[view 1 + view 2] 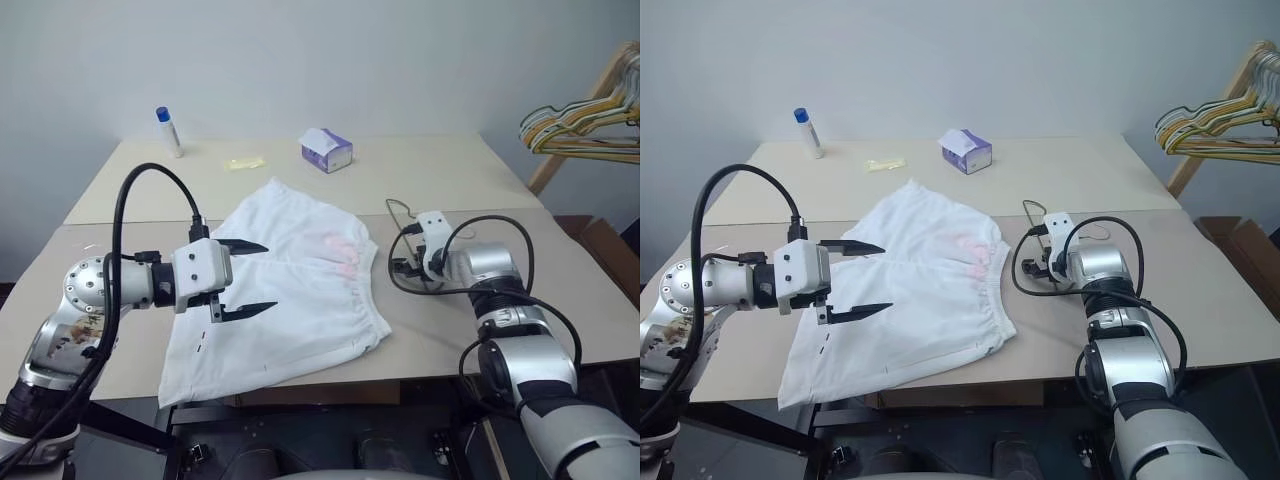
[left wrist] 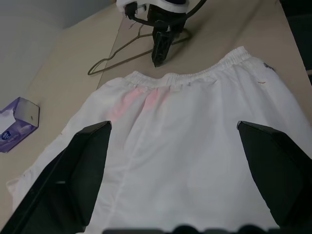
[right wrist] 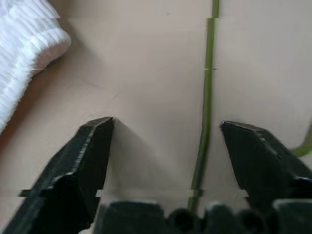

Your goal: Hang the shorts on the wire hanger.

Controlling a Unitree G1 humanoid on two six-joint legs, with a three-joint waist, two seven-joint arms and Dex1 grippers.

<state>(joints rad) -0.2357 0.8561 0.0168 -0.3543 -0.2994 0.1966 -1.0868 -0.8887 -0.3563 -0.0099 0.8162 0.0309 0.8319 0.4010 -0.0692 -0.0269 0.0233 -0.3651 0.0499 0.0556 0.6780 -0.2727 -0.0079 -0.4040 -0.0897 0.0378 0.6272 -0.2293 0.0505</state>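
The white shorts (image 1: 290, 290) lie flat on the table, with the gathered waistband toward the right and a faint pink patch (image 1: 335, 248) near it. My left gripper (image 1: 245, 280) hovers open over the left part of the shorts with nothing between its fingers. The thin wire hanger (image 2: 122, 53) lies on the table just right of the waistband. My right gripper (image 3: 165, 124) is low over the table there, open, and one wire of the hanger (image 3: 208, 87) runs between its fingertips. The waistband edge (image 3: 24, 63) shows beside it.
A purple-and-white tissue box (image 1: 326, 150), a small yellow item (image 1: 244, 162) and a blue-capped bottle (image 1: 169, 131) stand on the far table half. A bundle of coloured hangers (image 1: 580, 125) hangs on a wooden rack at the right, with a cardboard box (image 1: 610, 245) below it.
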